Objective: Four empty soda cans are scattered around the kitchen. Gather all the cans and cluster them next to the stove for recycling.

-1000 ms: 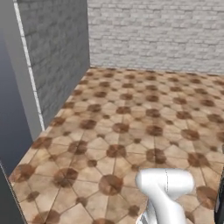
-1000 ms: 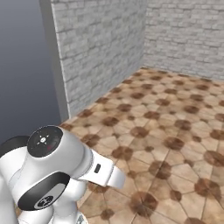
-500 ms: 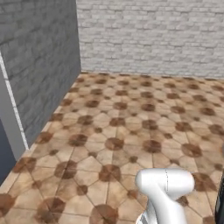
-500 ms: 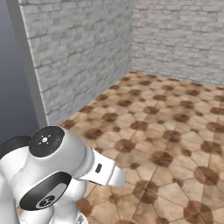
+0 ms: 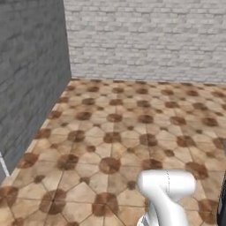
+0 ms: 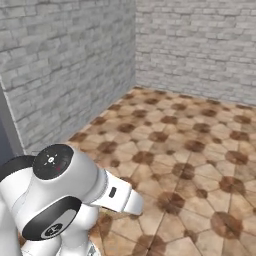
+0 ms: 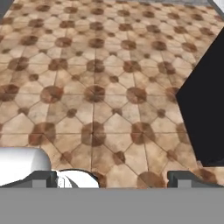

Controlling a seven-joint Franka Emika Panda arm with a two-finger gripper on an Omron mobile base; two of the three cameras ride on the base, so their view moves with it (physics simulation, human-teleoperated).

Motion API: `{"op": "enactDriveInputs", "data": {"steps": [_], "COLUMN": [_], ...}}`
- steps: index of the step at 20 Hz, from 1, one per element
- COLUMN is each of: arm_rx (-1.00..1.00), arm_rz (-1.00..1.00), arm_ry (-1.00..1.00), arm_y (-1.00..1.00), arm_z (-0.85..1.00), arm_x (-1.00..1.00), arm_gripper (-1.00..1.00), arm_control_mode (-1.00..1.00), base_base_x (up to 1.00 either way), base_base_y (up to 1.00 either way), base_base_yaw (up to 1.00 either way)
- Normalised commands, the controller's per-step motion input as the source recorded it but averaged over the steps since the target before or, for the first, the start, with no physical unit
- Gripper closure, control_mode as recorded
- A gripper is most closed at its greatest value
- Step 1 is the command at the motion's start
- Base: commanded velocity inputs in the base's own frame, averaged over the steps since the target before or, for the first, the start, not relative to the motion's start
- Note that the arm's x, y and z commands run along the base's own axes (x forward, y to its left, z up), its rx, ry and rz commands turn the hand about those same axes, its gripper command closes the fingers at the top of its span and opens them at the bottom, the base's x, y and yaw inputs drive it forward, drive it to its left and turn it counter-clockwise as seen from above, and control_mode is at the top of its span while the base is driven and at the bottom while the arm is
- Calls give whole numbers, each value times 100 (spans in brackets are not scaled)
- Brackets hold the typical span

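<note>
The soda cans and the stove are out of view. In the hand view my gripper (image 7: 113, 179) stands open, its two dark fingertips (image 7: 43, 178) wide apart at the bottom with nothing between them, above brown patterned floor tiles (image 7: 94, 94). In the base views the white arm (image 6: 70, 195) is folded low and close in front of the cameras.
Grey brick walls meet in a corner ahead (image 5: 68, 53) (image 6: 136, 50), with open tiled floor (image 5: 132, 119) before them. A dark grey panel (image 6: 7, 130) stands at the left edge of the right base view. A black block (image 7: 205, 109) rises at the right of the hand view.
The whole scene has slid left in both base views, so the base has turned right. The dark panel on the left has nearly left the picture. The arm keeps its pose.
</note>
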Motion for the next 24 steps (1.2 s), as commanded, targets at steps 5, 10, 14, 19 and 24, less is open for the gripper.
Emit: {"op": "enactDriveInputs", "data": {"steps": [5,10,14,19,24], "arm_rx": [0,0,0,0,0], "arm_rz": [0,0,0,0,0], "arm_ry": [0,0,0,0,0], "arm_y": [0,0,0,0,0], "arm_z": [0,0,0,0,0], "arm_x": [0,0,0,0,0], "arm_gripper": [-100,-100,-100,-100,-100], "arm_control_mode": [100,100,100,100,100], "base_base_x": [100,100,98,96,98], "base_base_y": [0,0,0,0,0], "base_base_yaw": [-11,-11,-13,-17,-19]}}
